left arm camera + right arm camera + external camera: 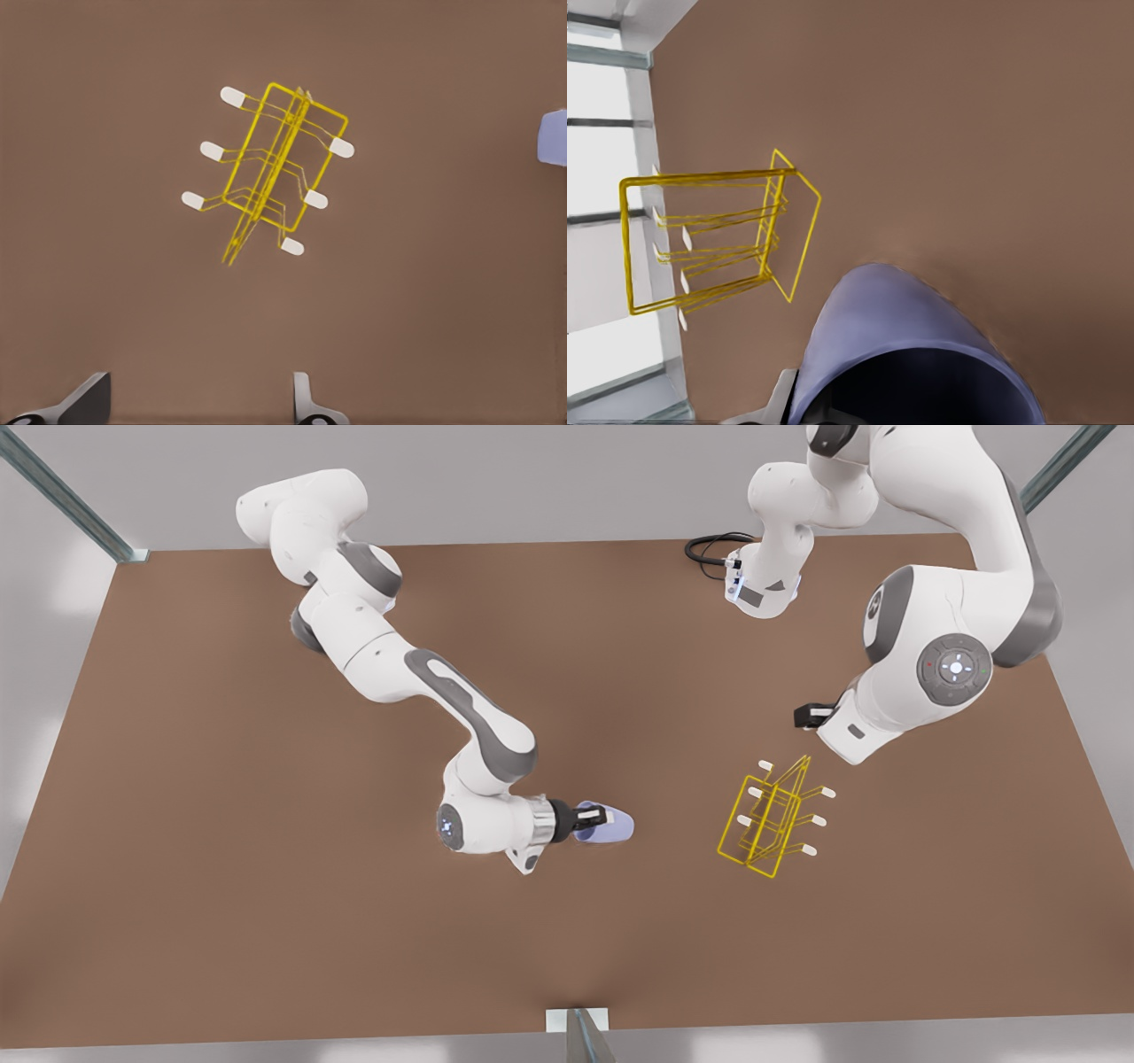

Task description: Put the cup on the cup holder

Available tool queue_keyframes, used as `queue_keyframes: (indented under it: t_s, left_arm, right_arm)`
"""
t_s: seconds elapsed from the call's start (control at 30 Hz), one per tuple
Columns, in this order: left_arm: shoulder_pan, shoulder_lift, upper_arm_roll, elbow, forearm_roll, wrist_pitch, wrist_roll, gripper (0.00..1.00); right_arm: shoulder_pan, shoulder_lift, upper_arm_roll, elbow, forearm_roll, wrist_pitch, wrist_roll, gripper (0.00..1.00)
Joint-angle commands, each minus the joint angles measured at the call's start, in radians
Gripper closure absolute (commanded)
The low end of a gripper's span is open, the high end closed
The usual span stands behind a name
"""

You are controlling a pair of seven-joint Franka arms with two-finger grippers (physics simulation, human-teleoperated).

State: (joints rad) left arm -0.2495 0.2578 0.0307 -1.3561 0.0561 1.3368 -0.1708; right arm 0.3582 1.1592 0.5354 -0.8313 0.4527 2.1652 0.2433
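The lavender-blue cup (613, 829) lies sideways in my right gripper (592, 816), which is shut on it at the end of the arm on the front view's left. Its dark open mouth faces the right wrist camera (912, 354). The yellow wire cup holder (769, 824) with white-tipped prongs stands on the brown table to the front view's right of the cup, a short gap away; it is also seen as the cup holder (713, 239). My left gripper (197, 412) hangs open above the cup holder (275, 173), nothing between its fingers (306, 403). The cup's edge (554, 137) shows off to the side.
The brown table (266, 868) has open room around the rack and in front of both arms. A black cable (709, 549) loops at the far edge. Metal frame posts stand at the far corners, and one post (580, 1032) at the near edge.
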Motion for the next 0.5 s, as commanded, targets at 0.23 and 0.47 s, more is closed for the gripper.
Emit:
queue_keyframes:
  t_s: [0.23, 0.47]
  left_arm:
    - [-0.120, -0.008, -0.005, -0.008, -0.010, 0.061, -0.397, 0.00]
    - [-0.120, -0.003, -0.003, -0.009, -0.007, 0.062, -0.397, 0.00]
  right_arm:
    - [0.001, 0.040, 0.020, -0.072, -0.186, 0.084, 0.358, 0.79]
    - [-0.005, 0.043, 0.023, -0.118, -0.143, 0.136, 0.266, 0.43]
